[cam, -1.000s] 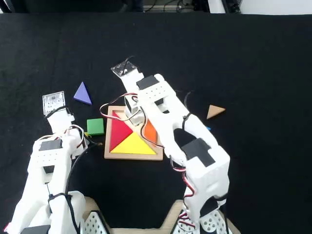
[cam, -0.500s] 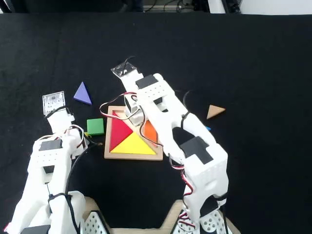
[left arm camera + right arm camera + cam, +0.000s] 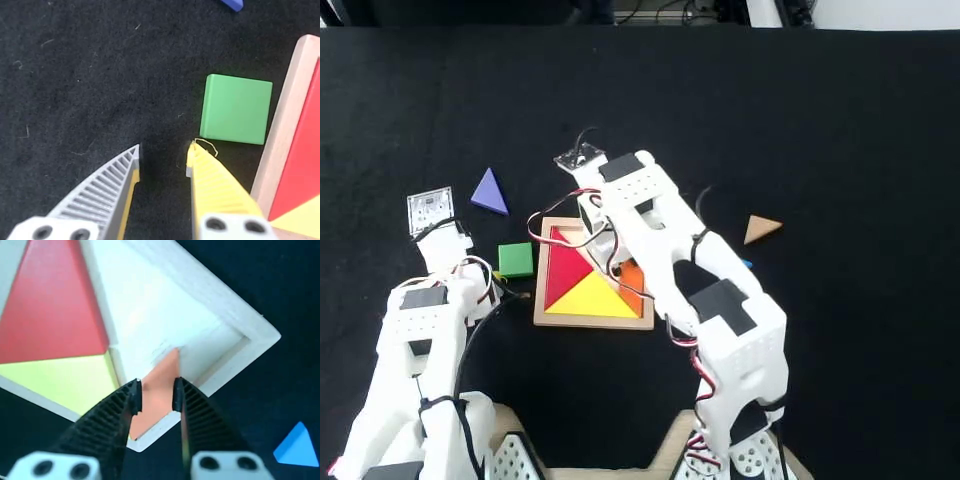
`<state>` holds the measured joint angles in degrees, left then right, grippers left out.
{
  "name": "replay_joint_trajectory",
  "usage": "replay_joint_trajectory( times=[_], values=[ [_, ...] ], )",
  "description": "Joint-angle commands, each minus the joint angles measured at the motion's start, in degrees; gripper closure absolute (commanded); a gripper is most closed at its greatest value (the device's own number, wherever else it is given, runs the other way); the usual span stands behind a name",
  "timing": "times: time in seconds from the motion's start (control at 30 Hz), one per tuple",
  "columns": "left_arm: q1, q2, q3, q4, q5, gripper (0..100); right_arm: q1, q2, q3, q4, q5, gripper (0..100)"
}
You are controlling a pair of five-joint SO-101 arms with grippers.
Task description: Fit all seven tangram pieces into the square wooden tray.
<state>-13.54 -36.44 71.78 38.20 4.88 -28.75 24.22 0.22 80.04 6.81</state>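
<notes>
right gripper (image 3: 156, 389) dipped lower, nearer tray (image 3: 227, 312) (over orange piece (image 3: 162, 371))

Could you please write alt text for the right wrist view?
The right hand is over an orange piece in a corner of the tray, with a red triangle and a yellow triangle. A blue triangle lies outside.

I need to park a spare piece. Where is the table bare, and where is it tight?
Bare: the black cloth beyond the purple triangle and tan triangle, and right of the tan one. Crowded: around the tray, the green square and the left gripper.
</notes>
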Motion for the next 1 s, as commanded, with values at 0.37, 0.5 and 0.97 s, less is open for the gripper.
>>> replay_joint_trajectory(
  times=[0.37, 0.5, 0.97],
  values=[
    [0.84, 0.18, -2.59, -0.88, 0.35, 84, -0.09, -14.99, -1.36, -3.69, 1.93, 90.2],
    [0.75, 0.18, -2.59, -0.62, 0.35, 84, -2.81, -10.51, -1.63, -7.47, 3.52, 97.7],
    [0.75, 0.18, -2.59, -0.88, 0.35, 84, -4.04, -0.22, -1.54, -10.55, 3.96, 98.7]
  ],
)
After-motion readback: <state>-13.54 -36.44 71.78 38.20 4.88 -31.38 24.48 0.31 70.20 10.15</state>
